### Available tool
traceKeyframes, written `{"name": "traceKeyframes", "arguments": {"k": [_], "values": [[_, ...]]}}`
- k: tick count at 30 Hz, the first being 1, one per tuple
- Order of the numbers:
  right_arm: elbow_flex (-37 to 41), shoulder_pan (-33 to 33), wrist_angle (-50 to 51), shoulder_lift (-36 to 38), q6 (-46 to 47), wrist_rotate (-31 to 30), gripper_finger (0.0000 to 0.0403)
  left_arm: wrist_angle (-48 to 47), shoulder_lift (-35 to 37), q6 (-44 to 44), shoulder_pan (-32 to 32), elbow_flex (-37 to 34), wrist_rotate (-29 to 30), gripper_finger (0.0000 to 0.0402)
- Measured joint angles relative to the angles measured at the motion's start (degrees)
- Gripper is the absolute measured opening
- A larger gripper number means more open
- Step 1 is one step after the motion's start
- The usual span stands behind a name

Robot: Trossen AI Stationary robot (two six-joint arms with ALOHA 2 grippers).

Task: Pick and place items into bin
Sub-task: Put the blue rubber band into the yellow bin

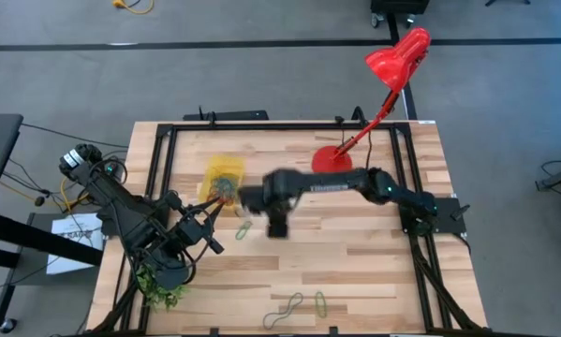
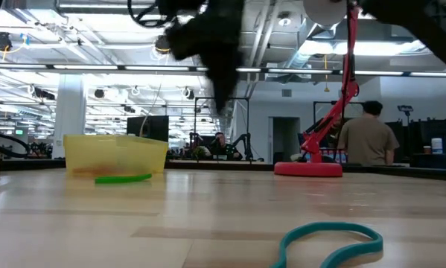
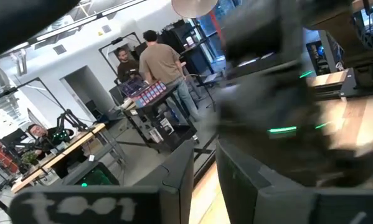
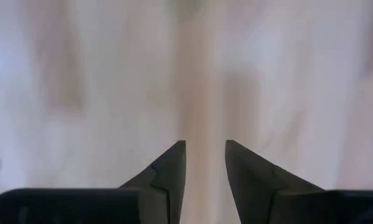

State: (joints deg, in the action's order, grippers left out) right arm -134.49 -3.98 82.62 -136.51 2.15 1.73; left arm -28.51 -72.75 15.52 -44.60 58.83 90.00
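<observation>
The translucent yellow bin (image 1: 226, 176) (image 2: 115, 154) stands left of the table's middle, with a few loops lying in it. A green loop (image 1: 244, 227) (image 2: 123, 178) lies on the wood just near-side of the bin. More loops (image 1: 285, 310) (image 1: 319, 301) lie by the near edge, and one teal loop (image 2: 330, 242) shows close in the low view. My right gripper (image 1: 276, 227) (image 4: 205, 162) hangs blurred above the table right of the green loop, pointing down, open and empty. My left gripper (image 1: 208, 223) (image 3: 205, 180) waits near the bin's near-left corner, open.
A red lamp stands with its round base (image 1: 332, 159) (image 2: 308, 169) right of the bin, its neck leaning toward the far right. A green leafy plant (image 1: 163, 288) sits at the near-left corner. Black rails frame the table. People stand in the room beyond.
</observation>
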Motion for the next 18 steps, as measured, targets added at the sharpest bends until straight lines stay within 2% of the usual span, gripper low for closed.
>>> {"name": "traceKeyframes", "arguments": {"k": [3,10,13,18], "values": [[0.0,-5.2,8.3,0.3,2.5,0.4,0.0107,0.0,0.0,0.0,0.0,0.0,0.0,0.0062],[1.9,-18.0,6.8,-0.1,-0.5,2.2,0.0107,0.0,0.0,0.0,0.0,0.0,0.0,0.0062],[3.0,-22.2,5.8,-0.6,3.1,1.5,0.0107,0.0,0.0,0.0,0.0,0.0,0.0,0.0062],[6.5,-26.7,-3.0,-0.5,7.8,1.1,0.0107,0.0,0.0,1.6,0.0,0.0,0.0,0.0062]]}}
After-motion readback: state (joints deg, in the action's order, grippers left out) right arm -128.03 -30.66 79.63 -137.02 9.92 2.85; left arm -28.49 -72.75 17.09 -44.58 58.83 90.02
